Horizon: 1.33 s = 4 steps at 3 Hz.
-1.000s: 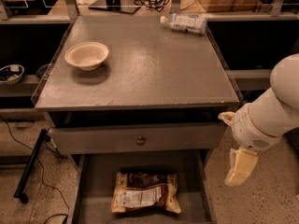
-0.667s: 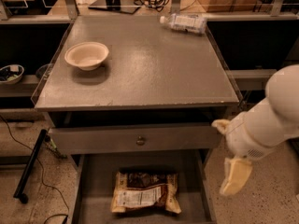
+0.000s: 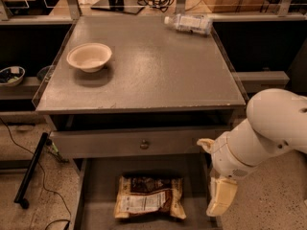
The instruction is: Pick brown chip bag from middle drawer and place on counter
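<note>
The brown chip bag [image 3: 149, 198] lies flat on the floor of the open middle drawer [image 3: 98, 195], label panel up, near the drawer's centre. The gripper [image 3: 219, 195] hangs at the end of my white arm over the drawer's right side wall, to the right of the bag and apart from it. It holds nothing that I can see. The counter [image 3: 158, 71] is the grey cabinet top above the drawer.
A cream bowl [image 3: 89, 57] sits on the counter's left part. A clear plastic bottle [image 3: 188, 23] lies at its back right corner. A drawer front with a round knob [image 3: 144, 144] is just above the open drawer. Cables lie on the floor at left.
The arm and gripper have moved left and slightly down, from beside the cabinet to over the drawer's right edge. The bag, bowl and bottle have not moved.
</note>
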Available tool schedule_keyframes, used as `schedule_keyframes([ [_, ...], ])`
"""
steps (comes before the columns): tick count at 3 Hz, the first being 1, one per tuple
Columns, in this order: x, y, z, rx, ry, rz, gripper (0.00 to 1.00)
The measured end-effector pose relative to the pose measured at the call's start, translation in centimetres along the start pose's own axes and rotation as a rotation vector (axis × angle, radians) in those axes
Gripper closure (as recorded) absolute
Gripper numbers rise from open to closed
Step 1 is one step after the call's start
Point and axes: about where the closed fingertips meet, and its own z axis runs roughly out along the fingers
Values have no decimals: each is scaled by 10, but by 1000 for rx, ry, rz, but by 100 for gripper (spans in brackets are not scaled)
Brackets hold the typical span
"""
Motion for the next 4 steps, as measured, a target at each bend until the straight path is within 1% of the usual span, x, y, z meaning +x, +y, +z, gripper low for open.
schedule_keyframes([
  [1,0,0,0,-1,0,0,0],
  [2,8,-1,21,-12,-9,5,0],
  [3,36,-14,79,-31,-39,53,0],
  [4,36,-14,79,-31,-39,53,0],
])
